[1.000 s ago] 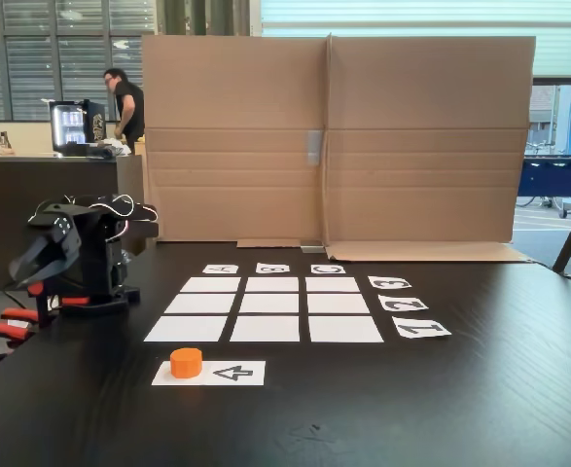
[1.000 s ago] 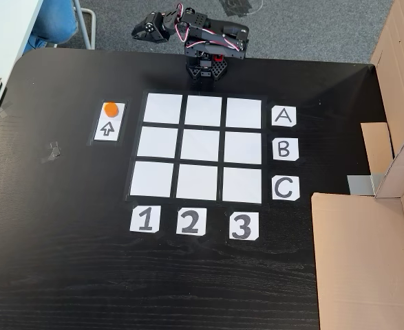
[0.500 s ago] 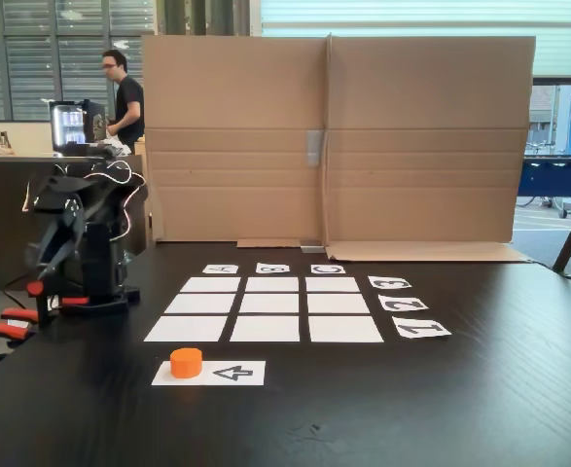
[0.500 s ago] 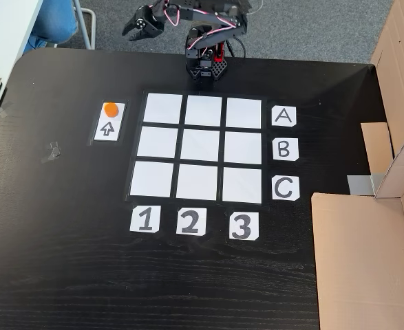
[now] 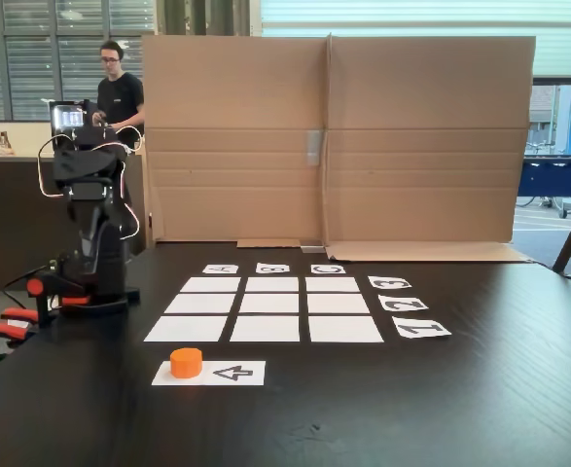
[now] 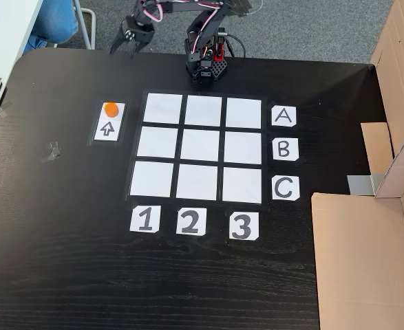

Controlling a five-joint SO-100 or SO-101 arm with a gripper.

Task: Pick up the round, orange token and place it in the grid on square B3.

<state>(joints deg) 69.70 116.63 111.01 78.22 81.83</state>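
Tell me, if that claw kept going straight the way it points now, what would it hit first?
Probably the bare black table near its far edge. In the view from above, the open gripper points down, short of the orange token on its arrow strip. Depth is unclear, so this is a guess.

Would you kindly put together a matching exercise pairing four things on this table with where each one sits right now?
Column one:
1. token
2. gripper
3. square B3
4. cardboard wall

Column two:
a. in the grid's right column, level with the B card, in the top-down fixed view
b. standing upright along the table's far edge in the low fixed view
c. on the arrow strip, at the arrow's tip
d. in the air near the table's top left edge in the top-down fixed view

Pairs: 1-c, 2-d, 3-a, 4-b
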